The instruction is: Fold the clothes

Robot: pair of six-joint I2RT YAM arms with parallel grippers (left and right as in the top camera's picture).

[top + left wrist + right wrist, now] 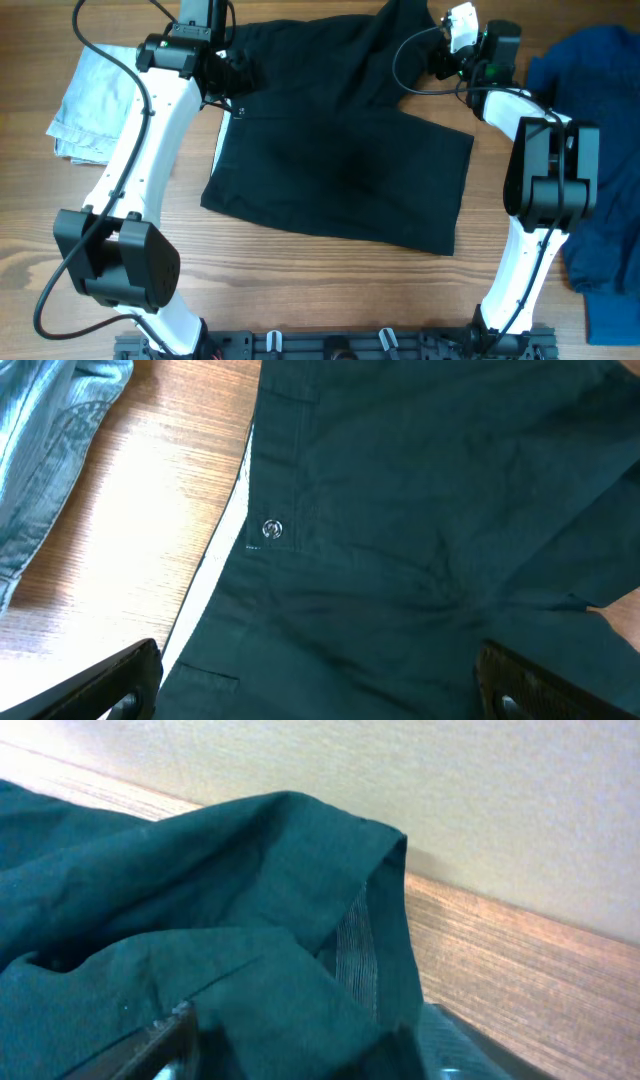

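The black shorts lie spread on the table, waistband to the left. My left gripper hovers over the waistband with its jaws wide open and empty. In the left wrist view the waistband's snap button shows just ahead of it. My right gripper is at the shorts' far right corner. In the right wrist view a bunched fold of the black cloth stands up between its fingers. The pale blue denim piece lies far left. The royal-blue garment lies at the right edge.
The denim also shows at the top left of the left wrist view, on bare wood beside the shorts. A pale wall rises just behind the table's far edge, close to the right gripper.
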